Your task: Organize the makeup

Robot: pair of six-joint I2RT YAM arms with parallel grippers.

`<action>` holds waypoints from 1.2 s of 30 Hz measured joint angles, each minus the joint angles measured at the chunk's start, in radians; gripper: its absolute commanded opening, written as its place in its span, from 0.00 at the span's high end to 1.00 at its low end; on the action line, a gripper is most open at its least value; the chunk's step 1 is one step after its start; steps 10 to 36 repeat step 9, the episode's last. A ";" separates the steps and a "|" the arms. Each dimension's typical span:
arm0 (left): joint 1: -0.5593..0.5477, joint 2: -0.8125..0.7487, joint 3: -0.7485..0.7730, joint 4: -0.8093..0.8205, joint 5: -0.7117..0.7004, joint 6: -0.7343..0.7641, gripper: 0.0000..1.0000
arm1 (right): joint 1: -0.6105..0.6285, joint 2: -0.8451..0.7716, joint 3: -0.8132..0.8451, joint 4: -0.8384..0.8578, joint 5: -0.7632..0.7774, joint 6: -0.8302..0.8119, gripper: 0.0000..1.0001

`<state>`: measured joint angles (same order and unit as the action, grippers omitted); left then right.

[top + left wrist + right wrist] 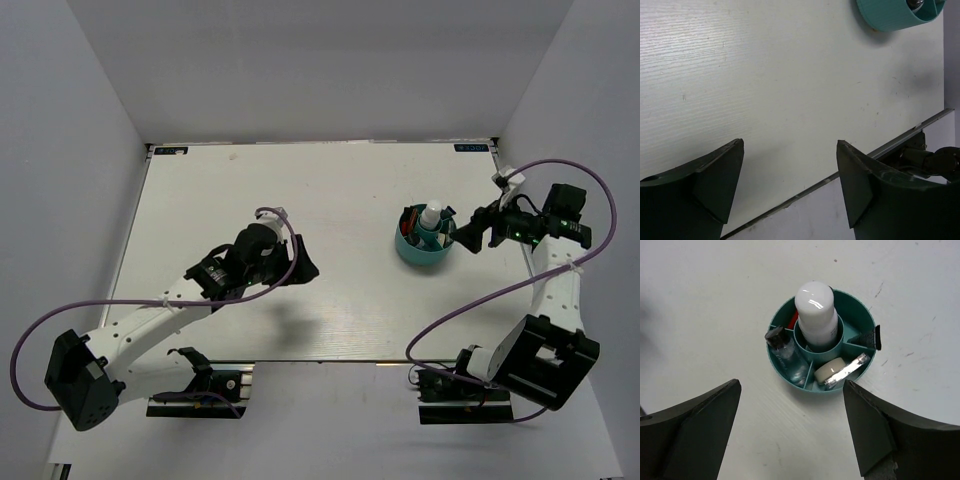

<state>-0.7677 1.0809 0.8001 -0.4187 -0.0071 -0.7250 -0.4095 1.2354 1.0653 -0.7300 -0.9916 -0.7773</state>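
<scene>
Pale grey walls close in a white tabletop. In the top view, a teal cup stands right of centre with the makeup gathered in it, and a white bottle rises from its middle. The right hand hangs just beside the cup's right side, pointing at it. The left hand is near the tabletop's centre, well apart from the cup.

From the left wrist, its two fingers are spread wide over bare tabletop, with nothing between them. The cup shows only at the top right corner.

From the right wrist, the fingers are spread wide and empty, with the cup just beyond them. The white bottle fills the centre well. A red pencil and a small clear bottle with a black cap are in the left compartments, and a round beige compact is in the near one.
</scene>
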 measured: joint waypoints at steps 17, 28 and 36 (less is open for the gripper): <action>0.000 0.029 0.069 -0.010 -0.003 0.032 0.09 | -0.004 0.008 0.090 0.031 0.109 0.357 0.11; 0.000 0.029 0.069 -0.010 -0.003 0.032 0.09 | -0.004 0.008 0.090 0.031 0.109 0.357 0.11; 0.000 0.029 0.069 -0.010 -0.003 0.032 0.09 | -0.004 0.008 0.090 0.031 0.109 0.357 0.11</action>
